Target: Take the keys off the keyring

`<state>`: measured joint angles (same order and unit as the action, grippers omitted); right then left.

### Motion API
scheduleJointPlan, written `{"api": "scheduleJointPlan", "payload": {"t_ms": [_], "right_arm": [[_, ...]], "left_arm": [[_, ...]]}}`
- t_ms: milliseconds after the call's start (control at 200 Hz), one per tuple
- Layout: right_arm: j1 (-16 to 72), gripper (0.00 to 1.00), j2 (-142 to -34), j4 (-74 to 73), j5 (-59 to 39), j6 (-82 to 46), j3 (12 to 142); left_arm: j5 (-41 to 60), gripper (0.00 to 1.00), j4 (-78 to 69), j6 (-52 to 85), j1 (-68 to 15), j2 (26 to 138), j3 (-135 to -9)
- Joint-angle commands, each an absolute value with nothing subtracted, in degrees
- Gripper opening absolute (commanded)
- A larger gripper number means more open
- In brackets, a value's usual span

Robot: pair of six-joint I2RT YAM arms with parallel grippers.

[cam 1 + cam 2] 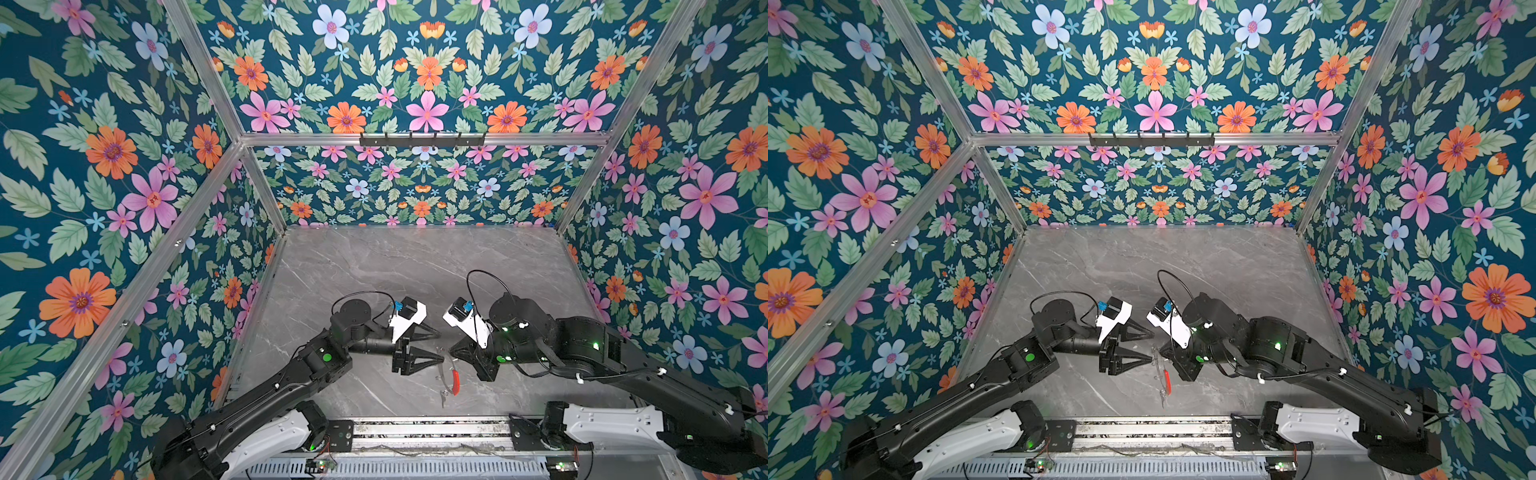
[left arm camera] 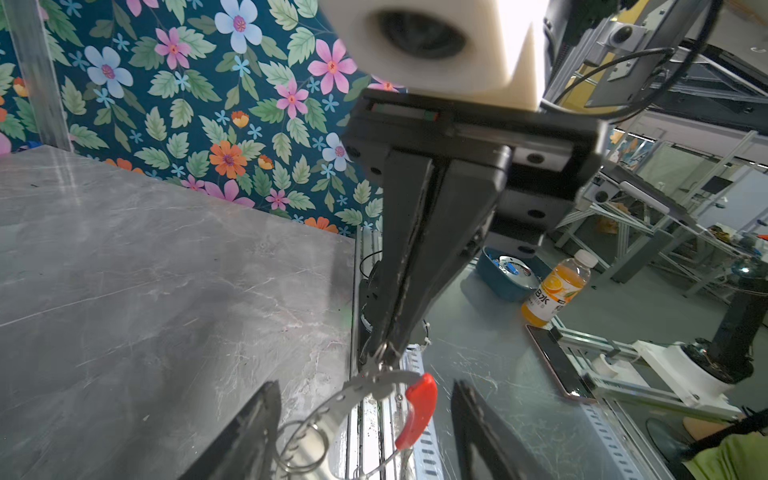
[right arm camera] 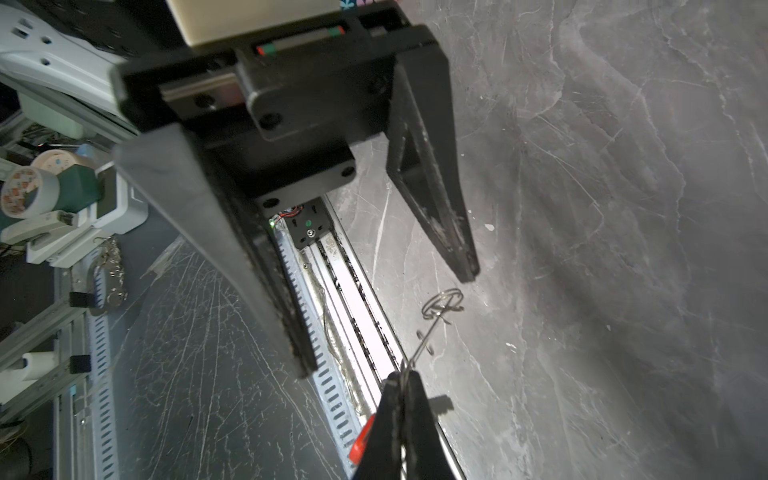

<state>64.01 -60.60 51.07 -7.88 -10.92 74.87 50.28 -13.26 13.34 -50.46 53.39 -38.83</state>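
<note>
I pinch the keyring (image 2: pixel 386 382) in my tightly closed right gripper (image 2: pixel 384 353) above the table (image 1: pixel 374 266), my left gripper (image 3: pixel 395 324) stands wide apart and empty just beside it, and I judge the keys remain on it.

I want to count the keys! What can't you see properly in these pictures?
- Keys: in both top views, too small to tell from the keyring.
- Keyring, left wrist view: lower part cut off by the picture's edge.
- Keyring, right wrist view: mostly hidden behind the shut right jaws.
</note>
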Motion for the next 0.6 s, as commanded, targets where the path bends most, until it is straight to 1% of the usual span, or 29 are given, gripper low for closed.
{"api": "scheduleJointPlan", "payload": {"t_ms": [0,65,95,205,310,415,445,525,595], "right_arm": [[63.93,0.0,-60.96,48.58,-9.67,-10.99,75.01],[63.96,0.0,-61.13,48.06,-9.99,-11.2,75.01],[63.99,0.0,-61.06,47.76,-10.08,-11.22,75.04],[63.97,0.0,-60.93,47.08,-9.41,-11.29,75.06],[63.99,0.0,-60.55,46.14,-9.23,-11.66,74.73],[63.95,0.0,-60.33,45.99,-8.67,-11.58,74.71],[63.92,0.0,-60.07,45.97,-8.28,-11.56,74.62],[63.87,0.0,-59.29,45.27,-8.09,-11.58,74.03],[63.84,0.0,-58.93,44.58,-8.09,-11.6,73.53]], "left_arm": [[53.71,0.68,-19.01,15.03,-50.45,54.16,-38.5],[54.21,0.68,-20.65,15.76,-50.45,54.55,-37.97],[54.3,0.66,-20.99,15.85,-50.52,54.74,-37.88],[55.4,0.55,-21.29,16.12,-50.48,55.45,-37.87],[55.72,0.4,-22.15,16.76,-50.51,55.79,-37.71],[55.75,0.39,-21.36,16.58,-50.51,55.65,-37.95],[55.77,0.36,-20.98,16.33,-50.51,55.5,-38.05],[56.03,0.24,-21.0,16.42,-50.46,55.46,-38.02],[56.24,0.23,-21.28,16.59,-50.57,55.46,-38.03]]}}
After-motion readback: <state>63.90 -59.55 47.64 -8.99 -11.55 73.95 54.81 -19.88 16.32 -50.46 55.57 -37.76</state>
